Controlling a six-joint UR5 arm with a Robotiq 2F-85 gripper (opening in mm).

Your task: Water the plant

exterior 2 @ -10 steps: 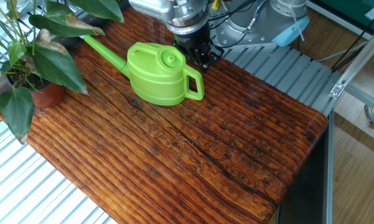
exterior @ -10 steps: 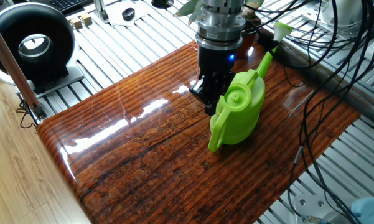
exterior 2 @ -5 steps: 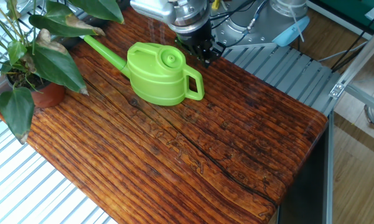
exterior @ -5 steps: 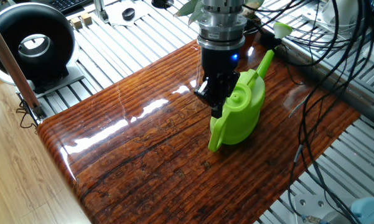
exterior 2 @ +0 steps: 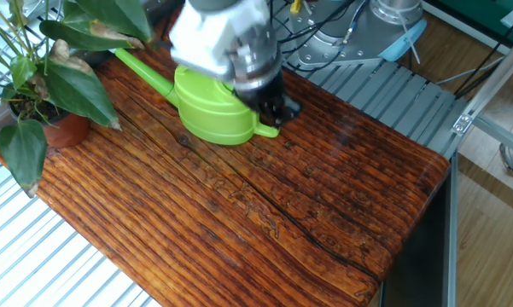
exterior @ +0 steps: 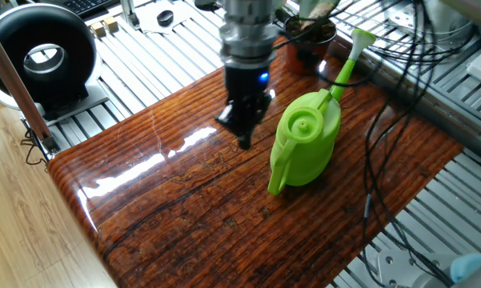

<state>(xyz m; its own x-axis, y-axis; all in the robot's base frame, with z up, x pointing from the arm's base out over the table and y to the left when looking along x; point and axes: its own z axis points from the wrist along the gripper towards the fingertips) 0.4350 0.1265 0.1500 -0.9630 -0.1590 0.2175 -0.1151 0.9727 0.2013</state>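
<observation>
Plant (exterior 2: pixel 47 89) sitting in terracotta pot at table's (exterior 2: pixel 324 205) left corner, lime-green watering can (exterior 2: pixel 212 107) standing upright beside it, blurred gripper (exterior: pixel 244 132) hovering near can's handle, jaw state unclear, no legible writing.

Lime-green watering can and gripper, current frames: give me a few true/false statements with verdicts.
1. The lime-green plastic watering can stands upright on the glossy wooden tabletop. True.
2. The gripper holds the can in the air. False: the can rests on the table, and the one fixed view shows the gripper beside it with a gap, nothing in it.
3. The can's spout points toward the small plant in the terracotta pot. True.
4. The plant sits in the middle of the tabletop. False: it stands at the table's edge, beyond the spout.
5. The can lies tipped on its side. False: its round cap faces up.
</observation>
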